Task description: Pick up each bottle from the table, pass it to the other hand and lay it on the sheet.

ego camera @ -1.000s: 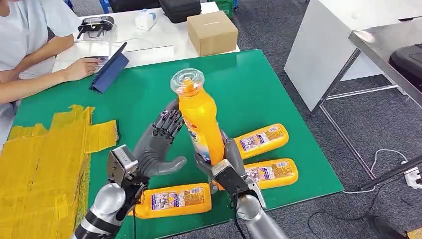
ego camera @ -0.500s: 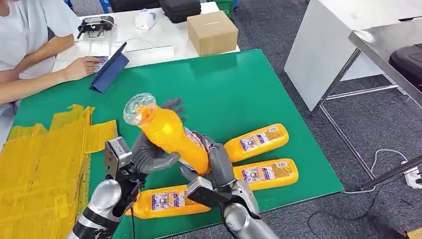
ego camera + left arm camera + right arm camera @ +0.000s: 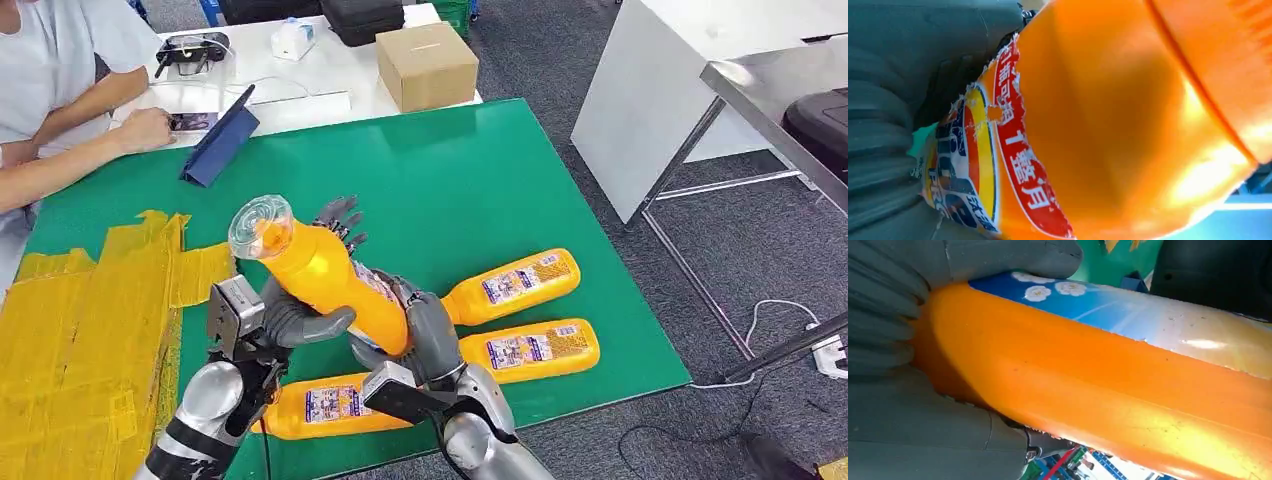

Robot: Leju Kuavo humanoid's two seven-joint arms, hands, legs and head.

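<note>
Both robot hands [image 3: 300, 315] around bottle [image 3: 330, 280]

You have bright, even overhead light in the head view, with soft, short shadows on the green table [image 3: 480, 170]. Both wrist views are too close: the orange bottle [image 3: 1128, 125] is fairly sharp but cut off, with glare patches at its lower right.

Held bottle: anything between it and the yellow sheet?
Nothing visible. The held bottle sits between the left hand and right hand, tilted with its cap toward the yellow sheet. Bare green table lies between them; the three lying bottles are off that path.
</note>
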